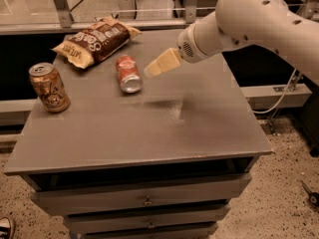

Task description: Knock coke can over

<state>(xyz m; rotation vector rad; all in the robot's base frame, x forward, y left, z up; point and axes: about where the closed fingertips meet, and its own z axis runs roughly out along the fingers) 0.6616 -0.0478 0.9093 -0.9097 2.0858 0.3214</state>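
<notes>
The coke can (128,73), red-orange with a silver top, lies on its side on the grey table (199,118), its bottom facing the front. My gripper (150,71) hangs just to the right of the can and a little above the table, not touching it. Its cream fingers are wide open and hold nothing. The white arm (249,19) reaches in from the upper right.
A gold-brown can (49,87) stands upright near the table's left edge. A brown chip bag (97,41) lies at the back left, just behind the coke can. Drawers (147,200) sit under the tabletop. A metal rail (119,24) runs behind the table.
</notes>
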